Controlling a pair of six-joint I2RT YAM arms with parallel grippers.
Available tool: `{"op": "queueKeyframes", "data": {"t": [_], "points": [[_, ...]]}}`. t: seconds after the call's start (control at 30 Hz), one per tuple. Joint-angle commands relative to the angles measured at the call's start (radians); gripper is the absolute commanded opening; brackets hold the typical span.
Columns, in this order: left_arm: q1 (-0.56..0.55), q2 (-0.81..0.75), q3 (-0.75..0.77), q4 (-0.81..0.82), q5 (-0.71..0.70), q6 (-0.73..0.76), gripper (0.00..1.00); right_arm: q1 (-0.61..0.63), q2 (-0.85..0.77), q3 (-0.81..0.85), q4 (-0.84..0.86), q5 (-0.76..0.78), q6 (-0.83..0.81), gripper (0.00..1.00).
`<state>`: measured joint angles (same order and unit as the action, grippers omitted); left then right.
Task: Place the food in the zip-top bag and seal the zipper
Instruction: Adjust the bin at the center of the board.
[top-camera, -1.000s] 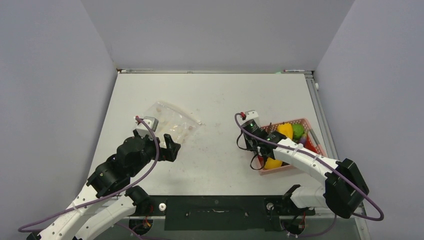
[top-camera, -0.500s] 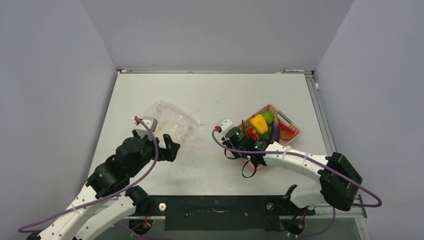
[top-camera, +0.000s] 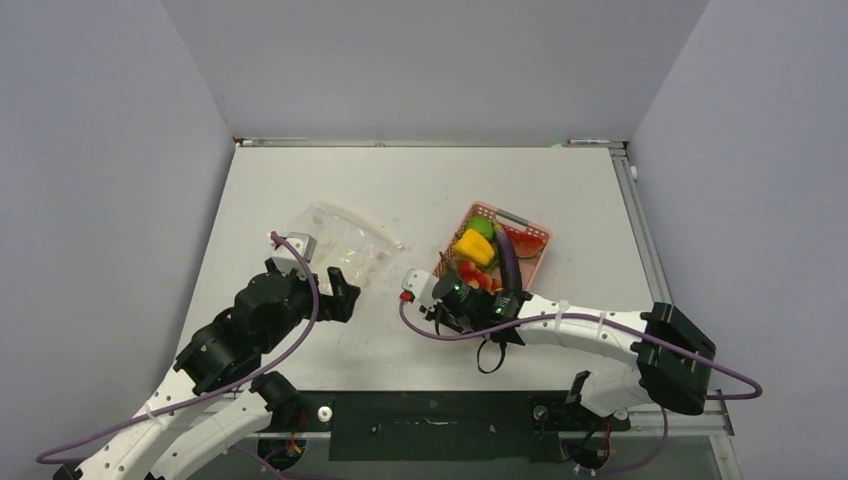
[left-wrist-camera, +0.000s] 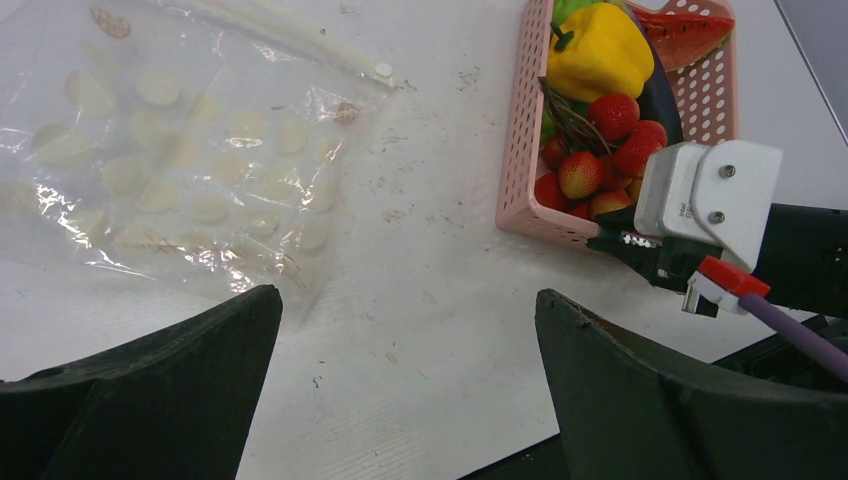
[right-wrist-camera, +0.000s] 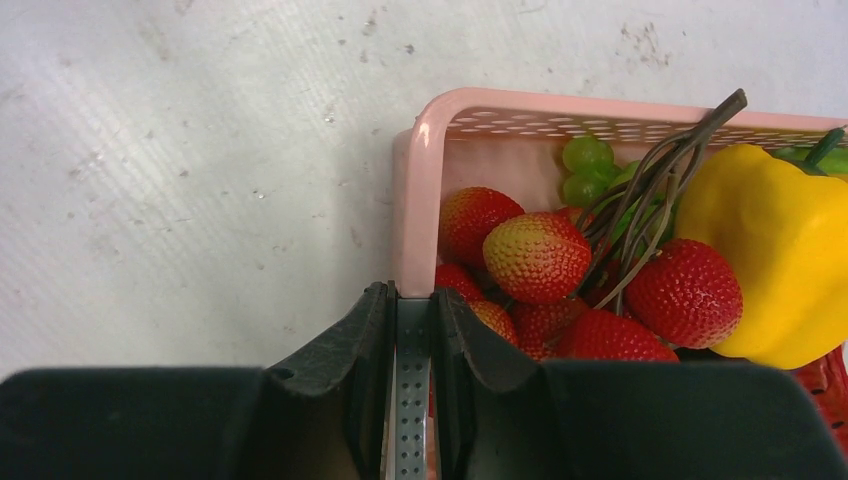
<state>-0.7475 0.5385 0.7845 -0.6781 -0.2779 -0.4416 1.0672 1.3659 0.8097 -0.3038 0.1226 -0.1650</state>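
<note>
The clear zip-top bag with white dots lies flat on the table at the left, also shown in the left wrist view. Its zipper runs along the far edge. My left gripper hovers open just near of the bag, holding nothing. The food sits in a pink basket: a yellow pepper, a purple eggplant, strawberries and green grapes. My right gripper is shut on the basket's near wall.
The basket stands right of the bag, with a strip of bare table between them. A red watermelon slice lies at the basket's far end. Grey walls close in the table on three sides.
My right gripper has dragged the basket leftward from the table's right side to near the middle, turning it as it went. The left arm and the bag have stayed put.
</note>
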Motion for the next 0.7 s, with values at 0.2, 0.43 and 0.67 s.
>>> {"op": "queueKeyframes", "data": {"t": [0.2,0.43,0.67], "points": [[-0.001,0.016,0.010,0.012,-0.008,-0.003,0.96,0.030,-0.071,0.009,-0.062,0.041,-0.053,0.19],[0.008,0.035,0.010,0.015,0.009,0.001,0.96,0.030,-0.138,0.018,-0.069,0.089,-0.007,0.52],[0.013,0.047,0.011,0.019,0.022,0.006,0.96,0.030,-0.224,0.052,-0.091,0.110,0.073,0.63]]}}
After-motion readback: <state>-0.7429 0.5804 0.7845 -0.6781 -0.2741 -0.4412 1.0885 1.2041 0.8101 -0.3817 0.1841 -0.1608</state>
